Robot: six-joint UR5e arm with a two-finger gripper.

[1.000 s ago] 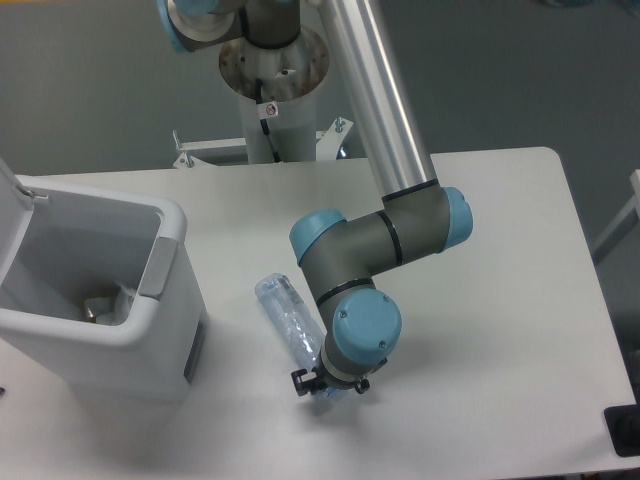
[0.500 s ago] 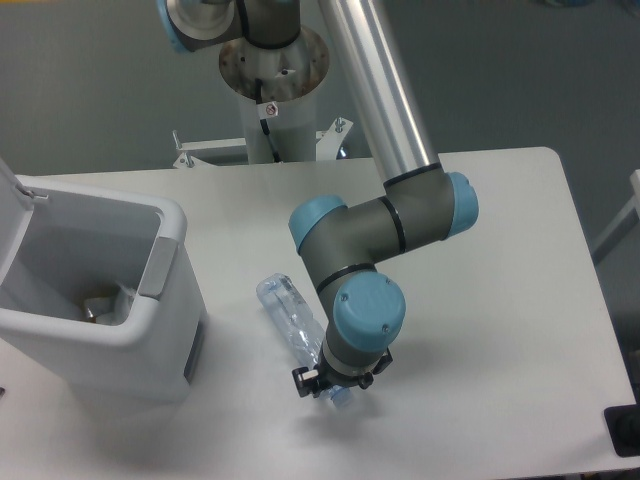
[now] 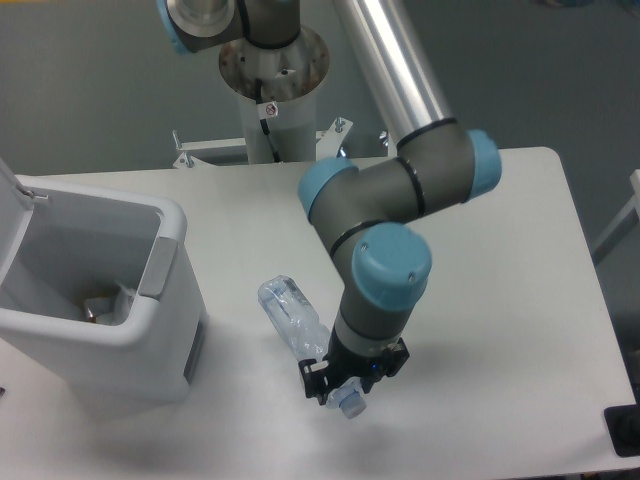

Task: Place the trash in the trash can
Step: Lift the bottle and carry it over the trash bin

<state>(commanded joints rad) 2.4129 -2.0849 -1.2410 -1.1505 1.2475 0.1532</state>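
Observation:
A crushed clear plastic bottle (image 3: 292, 318) lies slanted just right of the trash can, its pale blue cap (image 3: 350, 403) toward the table's front. My gripper (image 3: 346, 386) points down over the cap end and is shut on the bottle's neck; the wrist hides most of the fingers. The white trash can (image 3: 150, 345) stands at the left with its lid (image 3: 12, 190) swung open. A small pale crumpled piece (image 3: 100, 306) lies at its bottom; I cannot tell whether it is the wrapper.
The arm's base column (image 3: 272, 90) rises behind the table's back edge. The forearm (image 3: 395, 60) crosses above the table's middle. A black object (image 3: 622, 432) sits at the front right corner.
The wrist has risen toward the camera and shifted right and back. The bottle's cap end went with it and now shows below the gripper.

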